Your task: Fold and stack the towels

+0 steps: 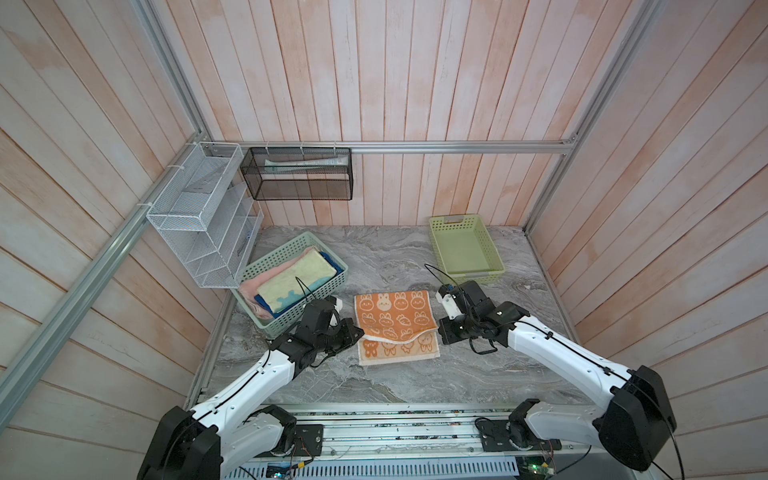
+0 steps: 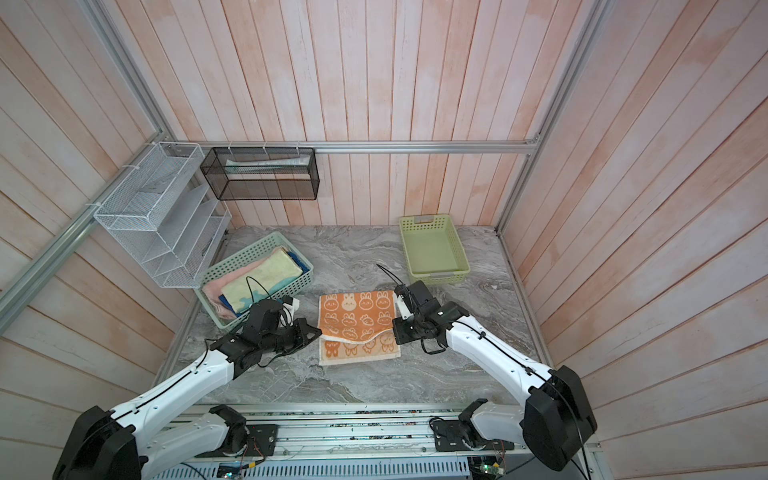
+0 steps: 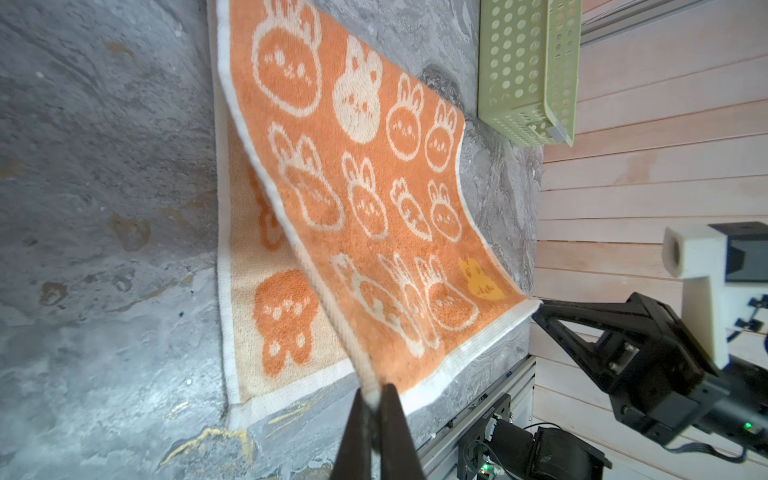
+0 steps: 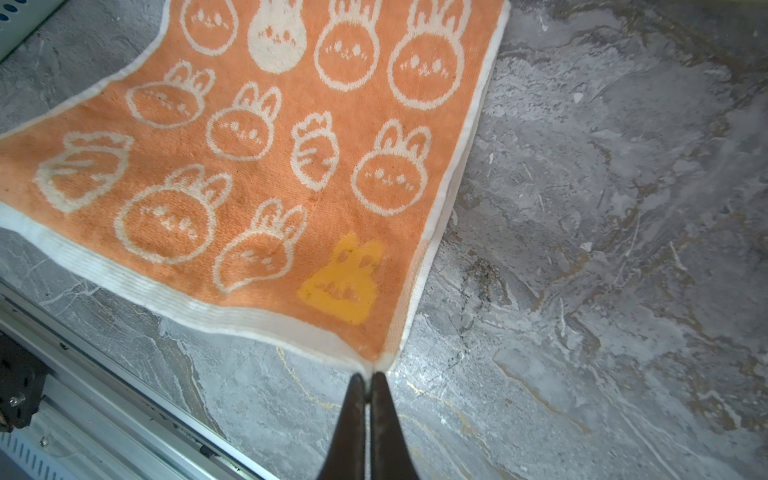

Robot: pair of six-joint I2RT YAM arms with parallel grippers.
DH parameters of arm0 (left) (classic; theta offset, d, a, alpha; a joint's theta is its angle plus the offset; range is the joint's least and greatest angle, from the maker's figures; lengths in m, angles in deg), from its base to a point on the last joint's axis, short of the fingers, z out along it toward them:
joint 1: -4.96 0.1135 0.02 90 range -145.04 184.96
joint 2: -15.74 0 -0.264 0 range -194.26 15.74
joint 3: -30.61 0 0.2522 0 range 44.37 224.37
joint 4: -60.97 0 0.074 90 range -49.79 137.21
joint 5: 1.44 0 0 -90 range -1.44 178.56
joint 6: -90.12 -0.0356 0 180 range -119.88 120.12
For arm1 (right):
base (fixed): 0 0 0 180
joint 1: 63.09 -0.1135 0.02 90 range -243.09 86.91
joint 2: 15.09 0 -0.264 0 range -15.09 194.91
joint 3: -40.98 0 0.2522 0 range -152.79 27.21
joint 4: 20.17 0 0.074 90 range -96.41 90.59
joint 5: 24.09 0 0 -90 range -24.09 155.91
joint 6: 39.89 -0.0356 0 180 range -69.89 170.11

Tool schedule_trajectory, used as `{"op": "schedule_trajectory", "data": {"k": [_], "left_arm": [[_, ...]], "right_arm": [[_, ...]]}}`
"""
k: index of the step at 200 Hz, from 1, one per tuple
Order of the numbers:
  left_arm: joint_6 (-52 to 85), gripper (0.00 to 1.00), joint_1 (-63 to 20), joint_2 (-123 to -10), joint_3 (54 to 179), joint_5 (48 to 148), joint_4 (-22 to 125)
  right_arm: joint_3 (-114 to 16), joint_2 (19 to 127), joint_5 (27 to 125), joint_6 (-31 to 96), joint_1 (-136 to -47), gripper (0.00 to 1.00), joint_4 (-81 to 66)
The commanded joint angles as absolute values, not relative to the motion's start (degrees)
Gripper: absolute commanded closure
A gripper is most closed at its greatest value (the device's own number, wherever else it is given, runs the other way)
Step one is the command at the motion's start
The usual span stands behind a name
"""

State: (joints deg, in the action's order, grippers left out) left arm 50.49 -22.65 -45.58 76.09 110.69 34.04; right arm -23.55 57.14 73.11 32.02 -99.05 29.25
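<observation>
Folding orange rabbit towel (image 1: pixel 395 316) in half, mid desk (image 1: pixel 395 257); left end effector (image 3: pixel 372 392) clenched on one free corner of the raised upper layer, right end effector (image 4: pixel 368 374) clenched on the other; lower layer flat, near strip uncovered; other towels (image 1: pixel 291 282) sitting in teal basket (image 1: pixel 272 259). Next, probably: draw held edge nearer, match lower hem, lay flat, let go.
</observation>
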Motion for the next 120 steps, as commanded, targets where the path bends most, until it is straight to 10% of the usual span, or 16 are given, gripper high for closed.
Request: {"op": "schedule_trajectory", "data": {"k": [1,29,58,120], "left_arm": [[51.8,1.00,-23.0,-46.0,71.8,111.3,35.1],[52.9,0.98,-23.8,-49.0,68.3,111.6,39.5],[51.6,0.65,-23.7,-52.6,68.9,111.1,36.5],[47.2,0.63,-20.9,-51.6,73.1,106.9,33.1]], "right_arm": [[-20.2,58.4,75.8,31.0,-99.1,1.00,30.8],[-15.8,61.5,77.6,30.1,-99.0,1.00,26.6],[-16.3,64.0,78.4,30.1,-99.8,0.67,28.0],[-20.9,62.1,72.7,30.8,-98.3,0.54,28.4]]}}
